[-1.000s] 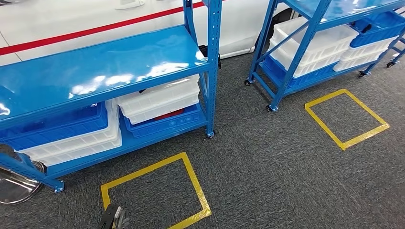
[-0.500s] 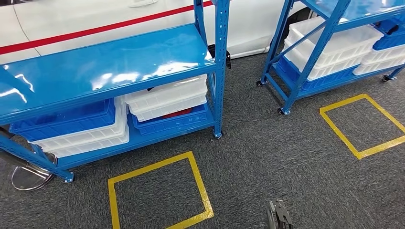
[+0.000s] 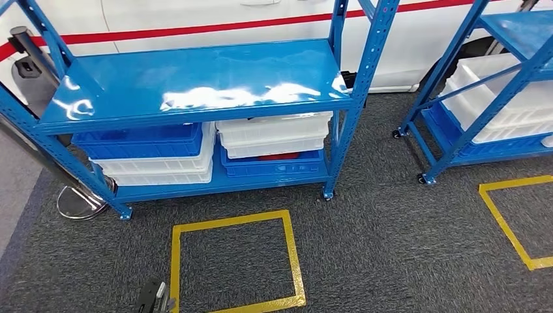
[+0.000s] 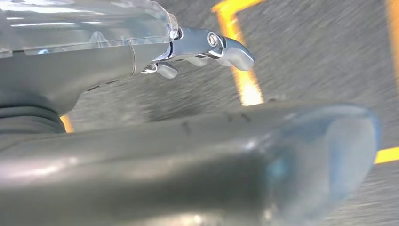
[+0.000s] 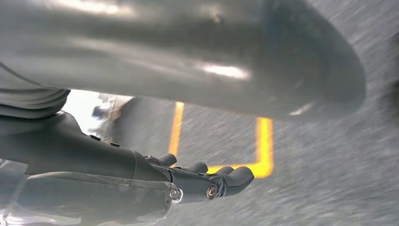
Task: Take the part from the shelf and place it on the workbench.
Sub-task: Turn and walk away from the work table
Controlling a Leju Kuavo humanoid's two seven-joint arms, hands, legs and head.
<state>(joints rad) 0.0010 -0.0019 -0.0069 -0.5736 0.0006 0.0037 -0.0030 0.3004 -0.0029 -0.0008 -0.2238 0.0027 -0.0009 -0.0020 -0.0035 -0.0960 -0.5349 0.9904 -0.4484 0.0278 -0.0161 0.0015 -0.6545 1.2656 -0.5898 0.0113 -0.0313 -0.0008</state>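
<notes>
The left hand hangs low over the grey carpet, just outside the near left corner of a yellow tape square. In the left wrist view its fingers are loosely curled with a gap to the thick thumb, and nothing is held. The right hand also hangs above the carpet near yellow tape, fingers slightly bent and apart, holding nothing.

Beyond the tape square stands a blue shelf rack, its long axis running left to right across the head view. Its glossy middle shelf is bare. Below it, on the bottom shelf, a blue bin sits on white bins at left, and white bins sit on a blue bin at right, where something red shows between them. Whether that is the part, and which way it points, cannot be told.

A second blue rack with white bins stands to the right, a white car body with a red stripe lies behind
</notes>
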